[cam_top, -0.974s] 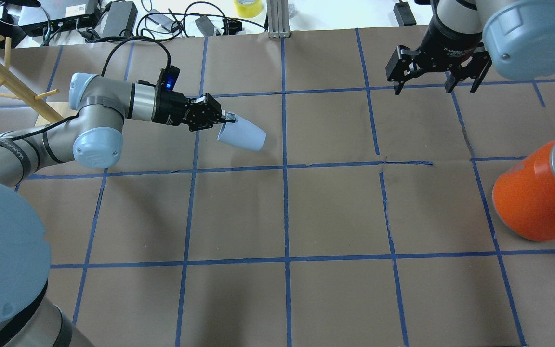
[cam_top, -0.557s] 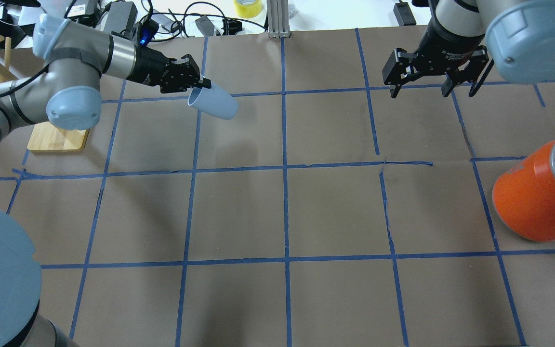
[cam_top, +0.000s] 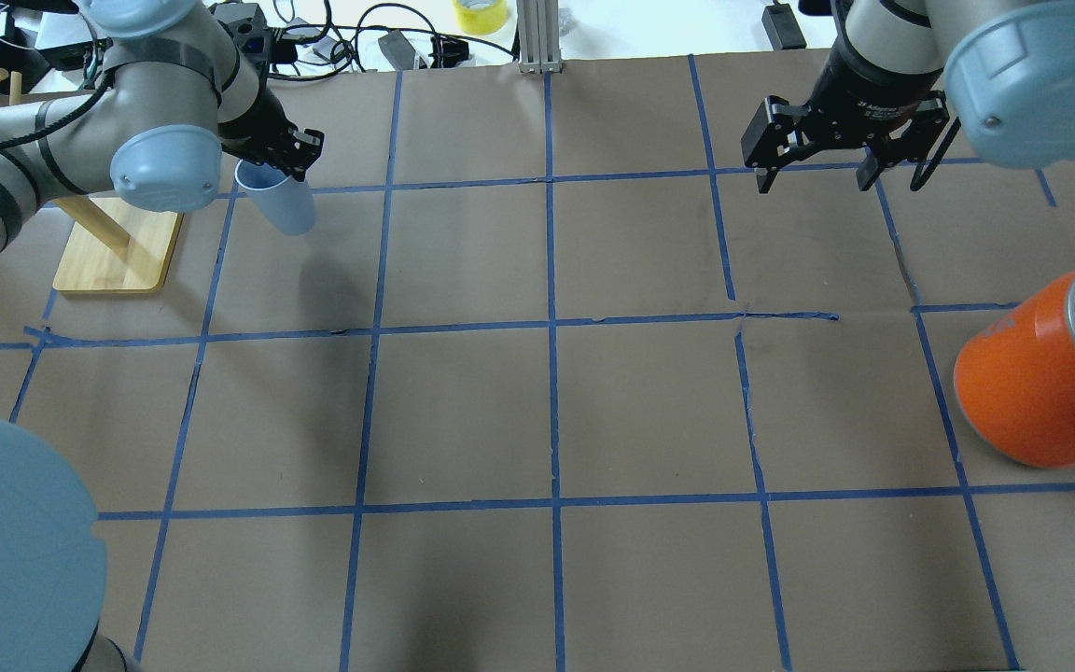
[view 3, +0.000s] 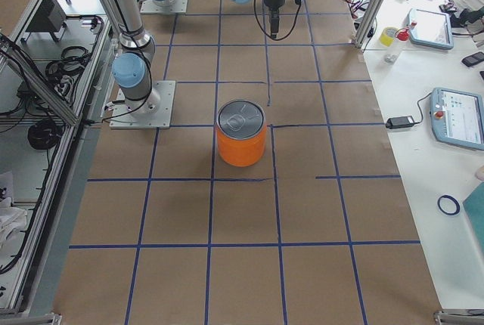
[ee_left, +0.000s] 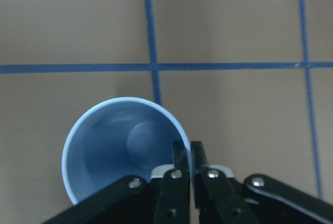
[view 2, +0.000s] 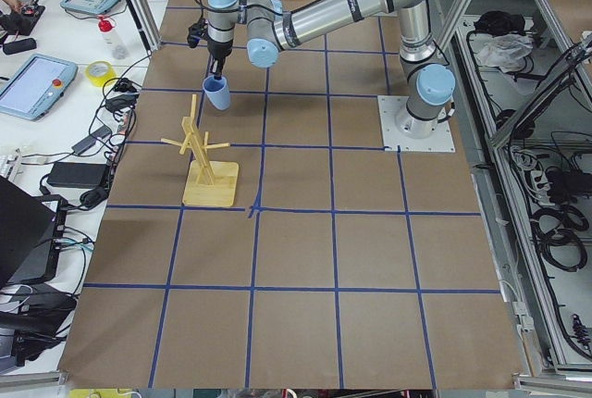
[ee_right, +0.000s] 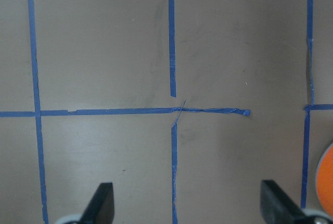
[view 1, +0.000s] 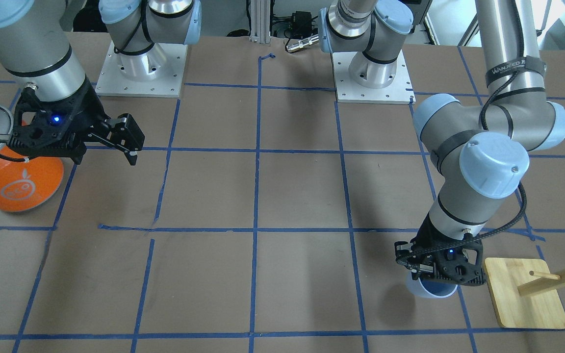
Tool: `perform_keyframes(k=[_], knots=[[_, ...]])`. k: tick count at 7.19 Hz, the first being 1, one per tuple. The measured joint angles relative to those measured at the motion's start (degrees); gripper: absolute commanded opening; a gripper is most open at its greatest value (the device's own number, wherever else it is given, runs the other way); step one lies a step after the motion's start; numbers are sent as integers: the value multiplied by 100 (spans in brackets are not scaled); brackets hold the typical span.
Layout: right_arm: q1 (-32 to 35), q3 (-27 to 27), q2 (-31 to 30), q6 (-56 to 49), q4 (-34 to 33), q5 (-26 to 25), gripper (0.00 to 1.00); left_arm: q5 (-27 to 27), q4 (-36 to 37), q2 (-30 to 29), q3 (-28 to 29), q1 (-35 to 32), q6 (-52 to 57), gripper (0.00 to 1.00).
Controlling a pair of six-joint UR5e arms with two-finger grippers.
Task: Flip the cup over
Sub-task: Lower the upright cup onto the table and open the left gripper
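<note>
The pale blue cup [cam_top: 283,203] hangs mouth up at the far left of the table, next to the wooden rack. My left gripper [cam_top: 298,171] points down and is shut on the cup's rim, one finger inside and one outside. The left wrist view looks into the cup [ee_left: 112,140], with the fingertips [ee_left: 182,153] pinched on its near rim. The cup also shows in the front view [view 1: 429,290] and the exterior left view [view 2: 218,95]. My right gripper [cam_top: 827,182] is open and empty over the far right of the table, well away from the cup.
A large orange can with a silver lid [cam_top: 1032,392] stands at the right edge. A wooden peg rack on a board [cam_top: 113,245] stands just left of the cup. Cables and boxes lie beyond the table's far edge [cam_top: 388,42]. Blue tape lines grid the brown paper.
My left arm has swung the cup left and toward the far edge. The cup has turned from lying sideways to mouth up. The right gripper has barely moved.
</note>
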Motion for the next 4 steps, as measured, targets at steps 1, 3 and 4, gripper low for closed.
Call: perform_keyframes(k=[1,3,4], knots=[[0,12,0,-19,1,-6,100,157,117,-18,-77,-15,89,0],[0,37,3,-30,7,-14,100,179,588,-53,-323,-20,113,0],[0,60,4,-31,9,-15,100,176,698,-54,-400,-20,139,0]])
